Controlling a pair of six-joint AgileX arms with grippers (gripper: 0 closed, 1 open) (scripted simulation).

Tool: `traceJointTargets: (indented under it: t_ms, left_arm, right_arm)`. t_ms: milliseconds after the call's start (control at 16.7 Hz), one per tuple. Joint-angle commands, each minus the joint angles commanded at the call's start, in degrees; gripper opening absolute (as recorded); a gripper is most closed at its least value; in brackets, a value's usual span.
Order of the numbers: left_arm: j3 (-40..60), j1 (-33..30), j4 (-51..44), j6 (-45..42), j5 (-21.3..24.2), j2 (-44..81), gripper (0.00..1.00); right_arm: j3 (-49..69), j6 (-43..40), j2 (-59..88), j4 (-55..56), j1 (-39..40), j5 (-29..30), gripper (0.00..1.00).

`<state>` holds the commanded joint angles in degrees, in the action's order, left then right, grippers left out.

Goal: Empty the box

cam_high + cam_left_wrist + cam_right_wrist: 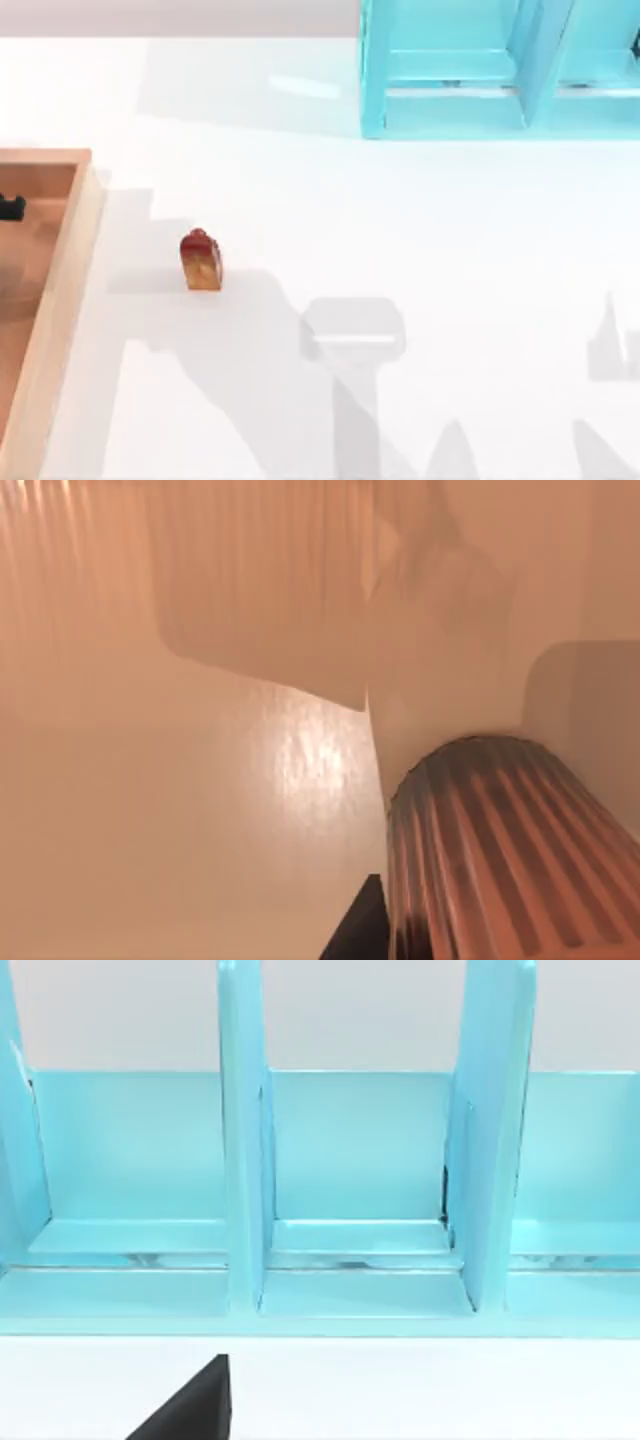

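The box (pixel 62 268), a shallow wooden tray with tan rim walls and an orange-brown floor, lies at the table's left edge and runs out of the top view. A small black shape (pixel 11 207) sits inside it near the far end. In the left wrist view the box floor (pixel 180 810) is very close, and a dark ribbed cylinder (pixel 500 860) stands on it. A black part of my left gripper (pixel 362 932) shows right beside that cylinder. A small red-and-amber block (pixel 200 260) stands on the white table just right of the box. My right gripper (pixel 190 1408) faces the turquoise shelf.
A turquoise shelf (pixel 450 70) with upright dividers (pixel 243 1140) stands at the table's back right. Arm shadows fall across the white table's front half.
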<state>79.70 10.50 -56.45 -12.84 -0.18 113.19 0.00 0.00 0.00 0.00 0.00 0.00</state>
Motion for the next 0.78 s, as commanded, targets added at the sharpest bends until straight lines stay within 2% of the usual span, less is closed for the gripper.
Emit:
traceJointTargets:
  t_ms: [120,180,780]
  left_arm:
    - [0.0,0.0,0.0,0.0,0.0,0.0,0.02]
    - [0.0,0.0,0.0,0.0,0.0,0.0,0.00]
    - [0.9,-0.1,-0.9,-0.1,0.0,0.0,0.00]
  right_arm:
    - [0.0,0.0,0.0,0.0,0.0,0.0,1.00]
    - [0.0,0.0,0.0,0.0,0.0,0.0,1.00]
    - [0.0,0.0,0.0,0.0,0.0,0.0,1.00]
